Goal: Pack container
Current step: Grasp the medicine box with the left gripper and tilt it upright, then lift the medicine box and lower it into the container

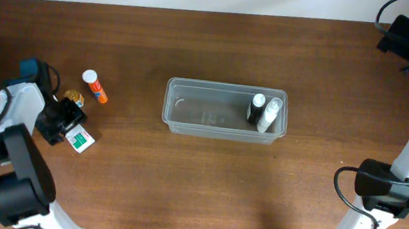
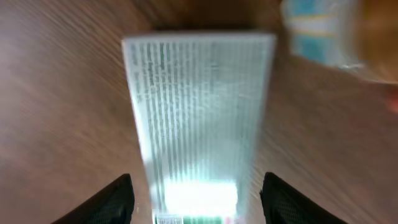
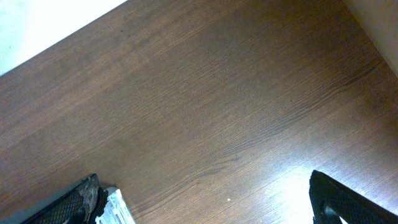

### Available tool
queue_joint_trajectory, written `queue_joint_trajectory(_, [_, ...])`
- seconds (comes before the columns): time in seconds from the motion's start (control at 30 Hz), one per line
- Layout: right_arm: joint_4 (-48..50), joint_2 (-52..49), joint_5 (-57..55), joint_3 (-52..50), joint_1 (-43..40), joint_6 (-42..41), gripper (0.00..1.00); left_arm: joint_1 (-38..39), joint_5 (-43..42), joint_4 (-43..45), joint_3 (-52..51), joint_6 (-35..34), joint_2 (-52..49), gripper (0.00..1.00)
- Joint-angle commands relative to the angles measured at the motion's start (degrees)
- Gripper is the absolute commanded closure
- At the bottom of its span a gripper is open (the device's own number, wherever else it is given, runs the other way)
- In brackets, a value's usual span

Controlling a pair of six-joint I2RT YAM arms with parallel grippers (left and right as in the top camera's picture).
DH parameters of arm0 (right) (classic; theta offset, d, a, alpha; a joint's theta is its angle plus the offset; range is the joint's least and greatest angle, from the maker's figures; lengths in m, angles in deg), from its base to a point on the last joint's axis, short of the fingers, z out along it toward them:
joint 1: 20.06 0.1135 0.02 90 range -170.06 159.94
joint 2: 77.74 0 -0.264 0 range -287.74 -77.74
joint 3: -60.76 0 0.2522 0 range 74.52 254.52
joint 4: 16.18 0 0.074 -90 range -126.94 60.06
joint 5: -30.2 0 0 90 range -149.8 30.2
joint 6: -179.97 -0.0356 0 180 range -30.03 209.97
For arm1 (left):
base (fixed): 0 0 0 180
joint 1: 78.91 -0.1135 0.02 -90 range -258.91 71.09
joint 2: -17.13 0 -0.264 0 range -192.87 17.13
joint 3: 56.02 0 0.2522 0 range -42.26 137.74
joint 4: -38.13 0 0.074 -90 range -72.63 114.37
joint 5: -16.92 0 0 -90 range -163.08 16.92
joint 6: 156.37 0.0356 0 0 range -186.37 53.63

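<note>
The clear plastic container point(image 1: 190, 109) stands mid-table, with a black bottle point(image 1: 255, 108) and a white bottle point(image 1: 269, 114) at its right end. A white box with green print point(image 1: 80, 140) lies on the table at the left. My left gripper point(image 1: 65, 121) is right at it. In the left wrist view the box point(image 2: 199, 106) lies between the spread fingers point(image 2: 198, 182), which stand apart from its sides. My right gripper is open and empty over bare wood point(image 3: 202, 180) at the right.
An orange bottle with a white cap point(image 1: 95, 86) and a small amber bottle point(image 1: 74, 97) lie just behind the box. The amber bottle shows blurred in the left wrist view point(image 2: 339, 34). The table's back edge meets a white wall.
</note>
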Motion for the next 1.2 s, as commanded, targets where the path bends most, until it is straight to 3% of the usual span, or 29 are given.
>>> queue_joint_trajectory(0.0, [-0.3, 0.6, -0.5, 0.5, -0.2, -0.2, 0.02, -0.2, 0.0, 0.5, -0.8, 0.7, -2.9, 0.34])
queue_joint_trajectory(0.17, [-0.3, 0.6, -0.5, 0.5, -0.2, -0.2, 0.02, -0.2, 0.0, 1.5, -0.8, 0.7, -4.8, 0.35])
queue_joint_trajectory(0.27, [-0.3, 0.6, -0.5, 0.5, -0.2, -0.2, 0.02, -0.2, 0.0, 2.1, -0.8, 0.7, -5.0, 0.58])
queue_joint_trajectory(0.33, [-0.3, 0.6, -0.5, 0.5, -0.2, -0.2, 0.02, -0.2, 0.0, 2.5, -0.8, 0.7, -5.0, 0.62])
queue_joint_trajectory(0.67, [-0.3, 0.6, -0.5, 0.5, -0.2, -0.2, 0.02, -0.2, 0.0, -2.0, 4.2, 2.3, -4.9, 0.59])
queue_joint_trajectory(0.8, [-0.3, 0.6, -0.5, 0.5, -0.2, -0.2, 0.02, -0.2, -0.4, -6.6, 11.4, 4.4, -4.3, 0.55])
queue_joint_trajectory(1.17, [-0.3, 0.6, -0.5, 0.5, -0.2, -0.2, 0.02, 0.3, -1.0, -20.3, 36.1, 12.2, -1.4, 0.55])
